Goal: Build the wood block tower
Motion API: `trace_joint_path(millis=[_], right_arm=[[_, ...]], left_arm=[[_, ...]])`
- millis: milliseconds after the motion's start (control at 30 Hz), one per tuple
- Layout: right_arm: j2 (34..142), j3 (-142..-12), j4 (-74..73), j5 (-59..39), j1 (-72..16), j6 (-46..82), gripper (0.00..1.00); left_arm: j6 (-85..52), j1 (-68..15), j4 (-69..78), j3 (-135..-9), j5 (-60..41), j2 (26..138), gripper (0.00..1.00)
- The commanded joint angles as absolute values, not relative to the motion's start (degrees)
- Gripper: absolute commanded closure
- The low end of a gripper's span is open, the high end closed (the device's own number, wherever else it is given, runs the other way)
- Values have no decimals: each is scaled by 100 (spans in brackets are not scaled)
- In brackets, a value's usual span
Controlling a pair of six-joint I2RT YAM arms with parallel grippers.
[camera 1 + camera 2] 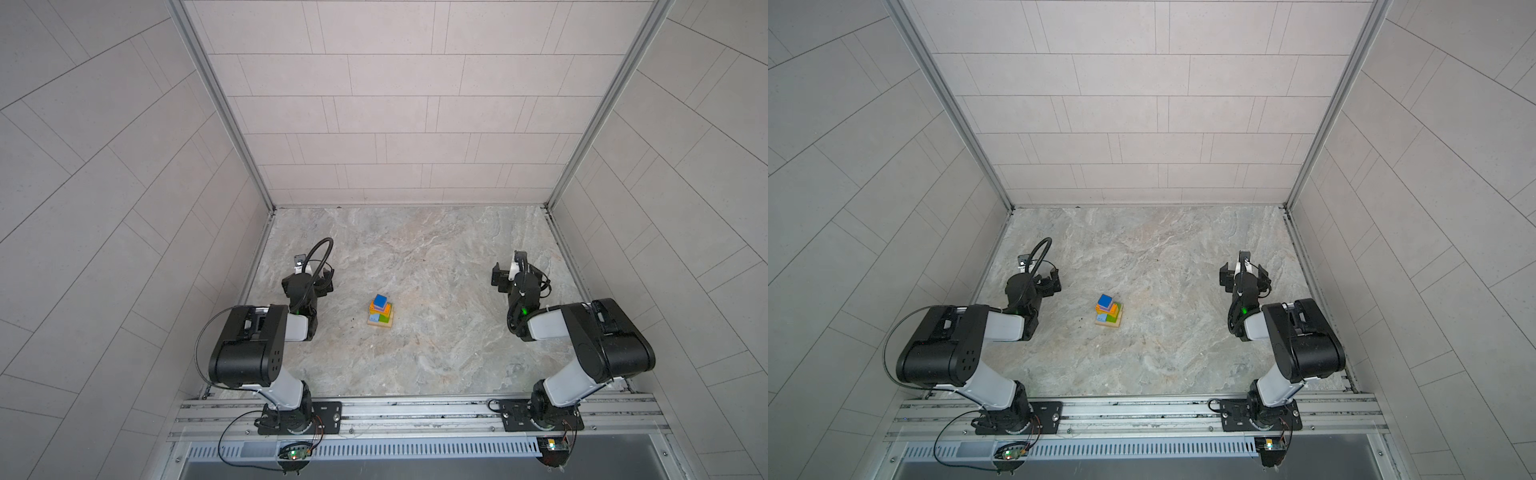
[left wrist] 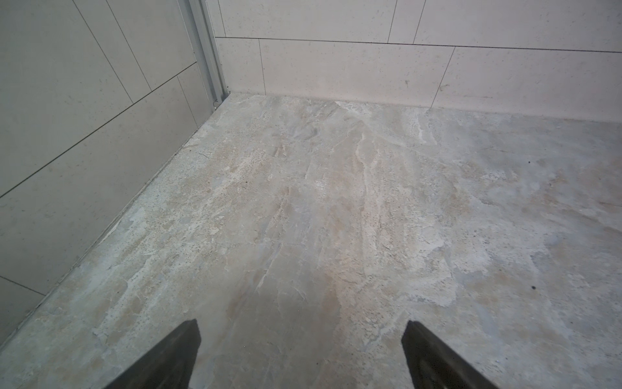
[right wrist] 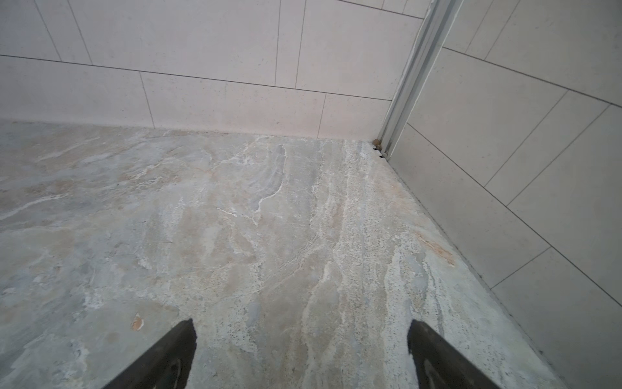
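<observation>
1. Holding my left gripper (image 2: 301, 331) spread wide over bare tabletop (image 2: 336, 202), nothing between the fingers (image 2: 178, 353). The wrist view shows only the stone-look surface and a corner of the tiled wall (image 2: 336, 67).
2. My right gripper (image 3: 301, 331) is spread just as wide and empty, over bare surface near the other back corner.
3. In both top views my left gripper (image 1: 318, 282) hangs at the left side of the table and my right gripper (image 1: 517, 276) at the right side. Both are well apart from the blocks.
4. The wood block tower (image 1: 380, 311) (image 1: 1108, 311) stands upright between my two arms, about mid-depth and slightly closer to my left arm.
5. Stack, bottom to top: tan base (image 1: 379, 325), then light-blue block (image 1: 374, 318) and green block (image 1: 385, 319) side by side, then orange block (image 1: 373, 308), purple cube (image 1: 379, 308) and dark-blue cube (image 1: 380, 300) on top.
6. The upper pieces sit a bit twisted against the base.
7. Neither gripper touches the tower.
</observation>
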State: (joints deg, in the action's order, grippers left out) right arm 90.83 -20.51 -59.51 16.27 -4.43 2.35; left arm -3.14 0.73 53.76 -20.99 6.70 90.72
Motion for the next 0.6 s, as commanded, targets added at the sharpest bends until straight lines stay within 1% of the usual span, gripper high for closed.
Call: trace_joint_path(millis=[0,567], right_arm=[[9009,-1962,-5728,1951,-409,334,1],[9044,-1928,-5862,2019,-422,294,1]], left_arm=[[-318,50,5585,-2098,668,9070,0],[-316,42,5531,-2118,677,9069,0]])
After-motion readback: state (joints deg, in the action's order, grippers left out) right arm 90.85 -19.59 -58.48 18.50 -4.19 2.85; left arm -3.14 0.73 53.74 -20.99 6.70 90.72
